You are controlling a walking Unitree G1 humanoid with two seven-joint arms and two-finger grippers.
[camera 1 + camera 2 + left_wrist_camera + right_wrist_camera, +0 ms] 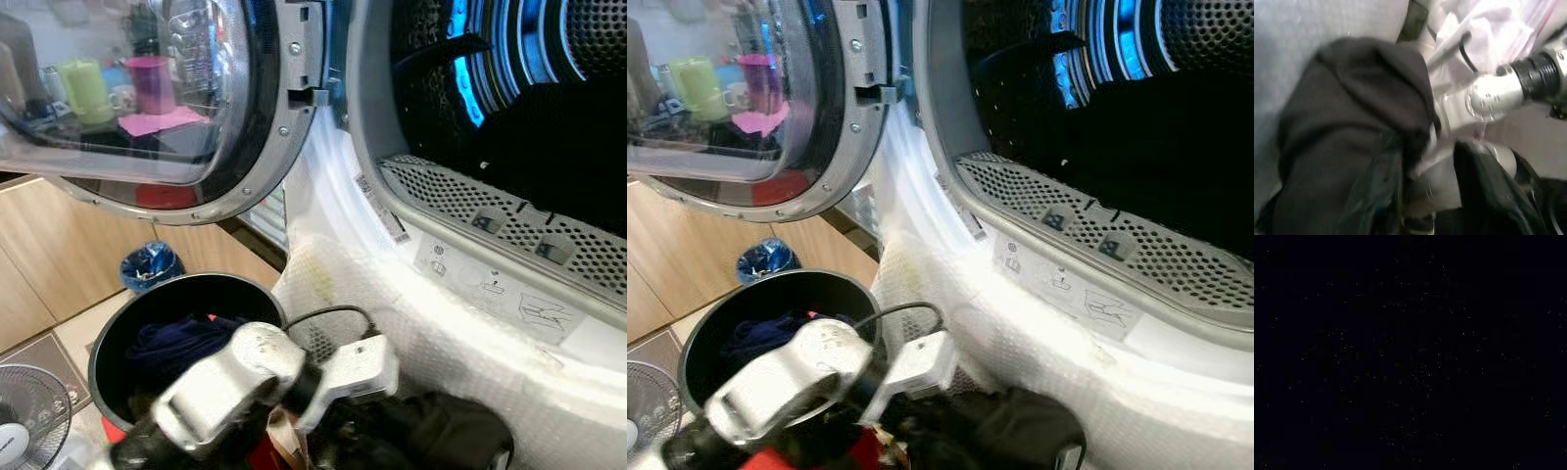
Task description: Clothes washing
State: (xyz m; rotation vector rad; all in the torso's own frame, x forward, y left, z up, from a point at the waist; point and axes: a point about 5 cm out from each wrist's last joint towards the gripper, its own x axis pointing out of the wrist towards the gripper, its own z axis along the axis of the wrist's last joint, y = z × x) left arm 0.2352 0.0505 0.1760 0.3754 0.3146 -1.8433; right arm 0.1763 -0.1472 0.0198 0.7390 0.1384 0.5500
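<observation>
Room: wood-grain cabinet fronts (59,264) fill the left of the head frame, with pale floor tiles below them. A white front-loading washing machine (460,323) takes up the right half; its front panel carries printed pictogram labels below the opening.

Drum (529,88): open, dark inside with blue-lit ribs at upper right, a perforated grey band along its lower lip.

Door (167,108): swung out to upper left, round glass in a grey ring. The glass shows a green cup, a pink cup and a pink cloth, either reflected or seen through it; I cannot tell which.

Other items: a black round laundry basket (186,294) sits at lower left, beside the machine front, with dark blue clothing (181,343) in it. A blue bin (149,264) stands beyond the basket near the cabinets. Part of a white fan (29,416) shows at the lower left corner.

My left arm (255,377), silver, crosses the bottom of the frame over the basket rim, a black cable looping above it. A black garment (431,431) lies bunched at bottom centre against the machine front, right of the arm.

Left tool: in the left wrist view the black garment (1352,147) bulks against the fingers; blurred, so I cannot tell how far they are parted or whether they grip it.

Right wrist view: too dark to read.
</observation>
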